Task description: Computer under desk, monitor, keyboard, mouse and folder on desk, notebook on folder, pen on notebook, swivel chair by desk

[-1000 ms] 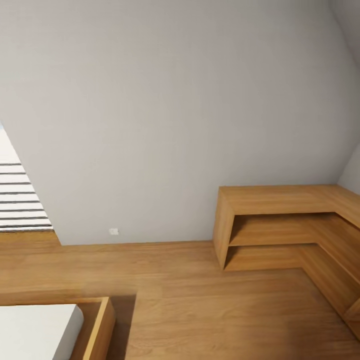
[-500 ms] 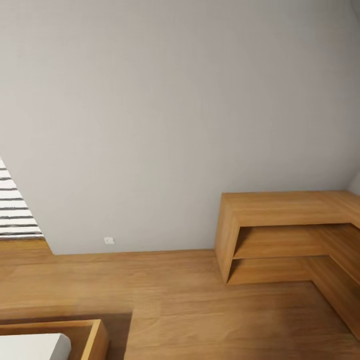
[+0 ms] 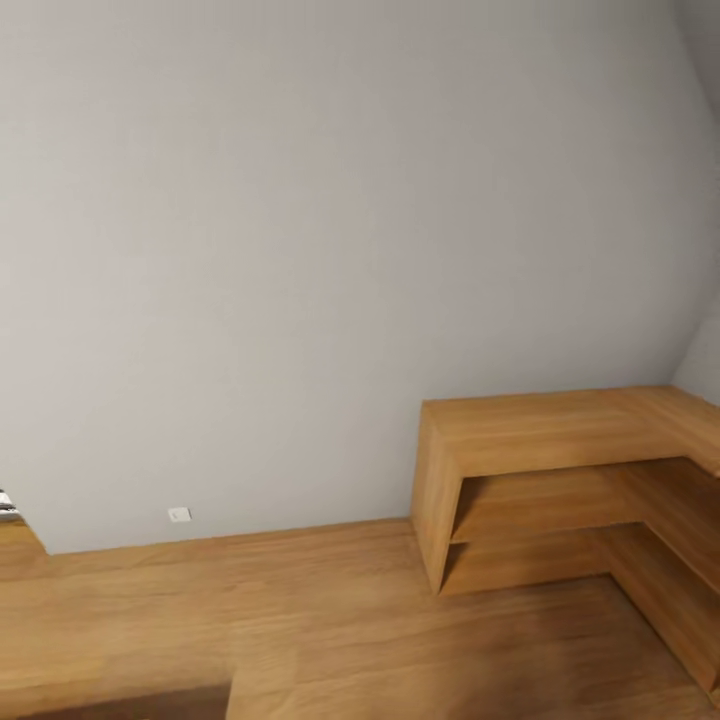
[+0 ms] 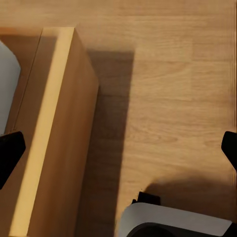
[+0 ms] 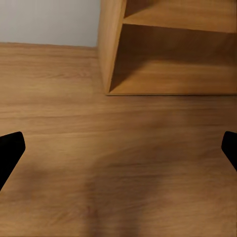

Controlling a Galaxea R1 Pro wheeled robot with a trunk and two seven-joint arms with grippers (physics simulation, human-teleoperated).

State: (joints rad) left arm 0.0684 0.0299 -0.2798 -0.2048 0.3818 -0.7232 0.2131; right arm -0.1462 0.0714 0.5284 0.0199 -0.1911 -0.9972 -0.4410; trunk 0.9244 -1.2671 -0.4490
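Both grippers spread wide, empty | wooden corner shelf ahead-right | grey wall ahead

I'm looking at a plain grey wall filling most of the frame. Low wooden corner shelving sits lower right, its shelves bare. Tiny white wall outlet lower left, just above the wood plank floor. Left wrist feed has a wooden frame edge.

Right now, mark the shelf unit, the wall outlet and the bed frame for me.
shelf unit (image 3: 545,418), head view, on its top board.
wall outlet (image 3: 179,515), head view, on its white plate.
bed frame (image 4: 59,123), left wrist view, on its wooden side rail.
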